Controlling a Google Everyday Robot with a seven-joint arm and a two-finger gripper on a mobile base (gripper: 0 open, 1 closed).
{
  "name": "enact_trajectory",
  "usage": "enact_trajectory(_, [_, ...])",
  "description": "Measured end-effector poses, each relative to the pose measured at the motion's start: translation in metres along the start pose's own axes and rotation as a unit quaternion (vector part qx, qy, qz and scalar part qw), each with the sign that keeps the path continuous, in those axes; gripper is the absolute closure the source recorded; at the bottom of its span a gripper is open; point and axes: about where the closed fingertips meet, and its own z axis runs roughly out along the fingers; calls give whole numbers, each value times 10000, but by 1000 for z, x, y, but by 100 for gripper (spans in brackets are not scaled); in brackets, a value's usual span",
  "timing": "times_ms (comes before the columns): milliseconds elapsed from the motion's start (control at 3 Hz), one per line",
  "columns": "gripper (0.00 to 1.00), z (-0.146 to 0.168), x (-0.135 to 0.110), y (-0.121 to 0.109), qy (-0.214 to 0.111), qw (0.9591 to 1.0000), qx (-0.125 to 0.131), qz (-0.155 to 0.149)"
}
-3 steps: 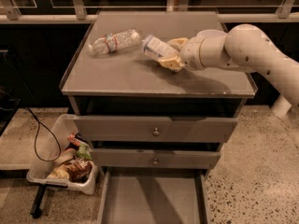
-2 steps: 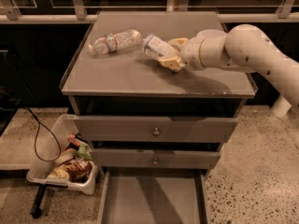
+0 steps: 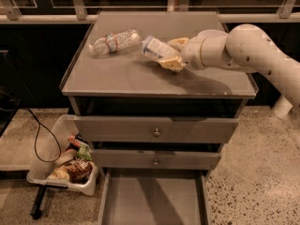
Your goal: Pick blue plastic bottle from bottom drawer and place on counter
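Above the counter, releasing the blue plastic bottle from the claw; likely light, slippery, best gripped mid-body.

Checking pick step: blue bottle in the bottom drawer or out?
Out. The blue plastic bottle sits tilted in the gripper over the counter; the open bottom drawer shows bare grey floor.

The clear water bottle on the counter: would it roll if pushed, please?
Likely rolls: the water bottle lies on its side on the flat counter. Probably light, it seems empty. The gripper is releasing the blue bottle beside it.
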Motion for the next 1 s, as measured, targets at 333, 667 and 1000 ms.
enact_trajectory(333, [13, 0, 0, 0, 0, 10000, -1, 0])
enact_trajectory(667, [0, 0, 0, 0, 0, 10000, -1, 0])
enact_trajectory(1000, [0, 0, 0, 0, 0, 10000, -1, 0])
